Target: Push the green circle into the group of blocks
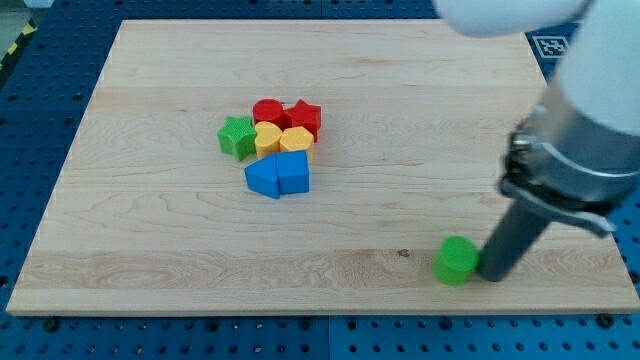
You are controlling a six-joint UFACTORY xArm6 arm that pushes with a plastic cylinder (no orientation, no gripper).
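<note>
The green circle point(456, 260) lies near the board's bottom edge, right of the middle. My tip point(492, 274) touches its right side; the dark rod rises up and to the right from there. The group sits left of centre: a green star point(238, 136), a red circle point(267, 110), a red star point(304, 116), two yellow blocks point(268, 138) point(297, 140), and two blue blocks point(263, 177) point(293, 173). The green circle is far from the group, down and to the right of it.
The wooden board point(400, 120) rests on a blue perforated table. A fiducial tag point(553, 43) sits at the board's top right corner, partly behind the arm's body point(585, 130).
</note>
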